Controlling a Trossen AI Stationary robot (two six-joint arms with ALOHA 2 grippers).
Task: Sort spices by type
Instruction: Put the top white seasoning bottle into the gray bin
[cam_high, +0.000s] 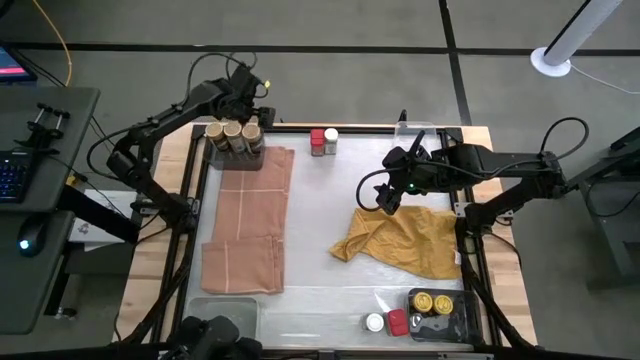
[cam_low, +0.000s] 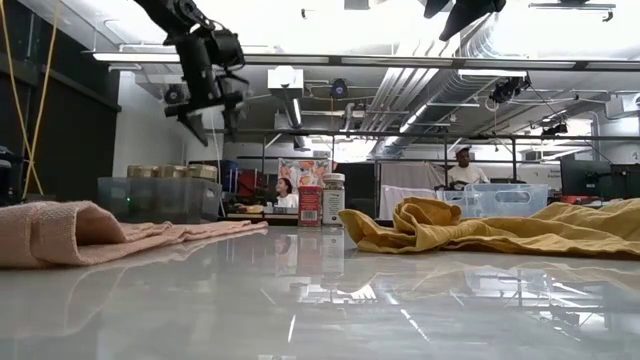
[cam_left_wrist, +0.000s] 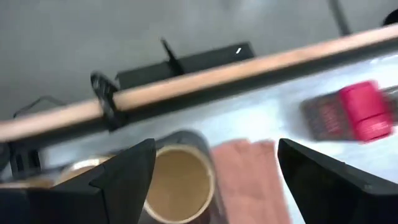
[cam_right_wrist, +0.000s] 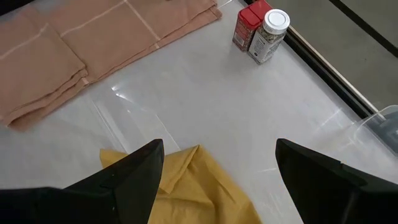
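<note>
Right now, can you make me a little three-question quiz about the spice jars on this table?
1. True or false: the left gripper is holding a jar.
2. What colour are the lids in the far-left tray?
3. The white-lid jar stands beside: A) a red-lid jar, B) the yellow cloth, C) a spoon.

Key: 1 false, it hangs open above the tan-lid jars. 2 tan. 3 A.

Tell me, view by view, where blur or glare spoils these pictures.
Left wrist view: motion blur smears everything, notably the red-lidded jar and tan-lidded jar. Low view: the glossy table mirrors the ceiling lights, and the near foreground is soft. High view: evenly lit, a little sheen on the tabletop. Right wrist view: sharp, with slight glints on the table near the yellow cloth.
</note>
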